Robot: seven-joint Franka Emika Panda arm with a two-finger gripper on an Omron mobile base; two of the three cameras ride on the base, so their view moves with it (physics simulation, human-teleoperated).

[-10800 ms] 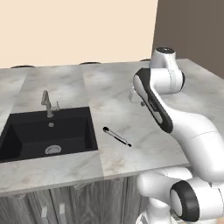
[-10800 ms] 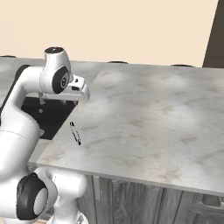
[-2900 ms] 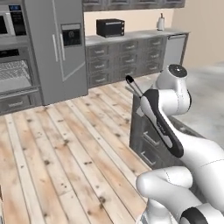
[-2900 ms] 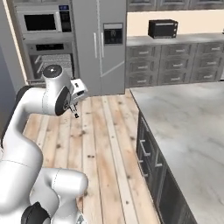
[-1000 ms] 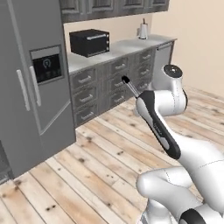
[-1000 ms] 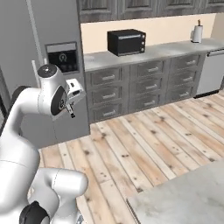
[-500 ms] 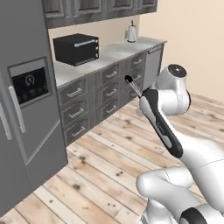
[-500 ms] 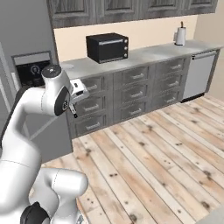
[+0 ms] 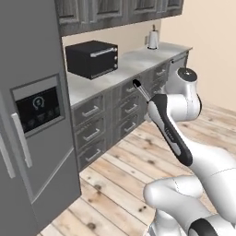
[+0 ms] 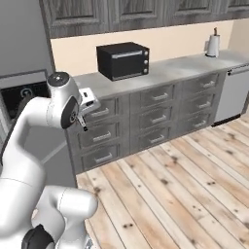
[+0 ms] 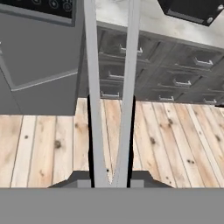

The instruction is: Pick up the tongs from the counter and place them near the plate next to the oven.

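Observation:
My gripper is shut on the tongs, whose two silvery arms rise in a narrow V through the hand view. In the left base view the tongs stick up from behind my forearm, black tip uppermost. In the right base view the gripper hangs in the air in front of the cabinet drawers, away from the counter. The black oven stands on that counter's left end and also shows as the oven and the oven. The plate is out of view.
A tall grey fridge stands left of the counter. A paper towel roll sits at the counter's far right, above a dishwasher. Dark drawer fronts run below the counter. Wooden floor lies open in front.
The whole scene has shifted as the base turns and drives: the oven and counter now appear larger and nearer. The tongs stay gripped, and the arm holds its pose.

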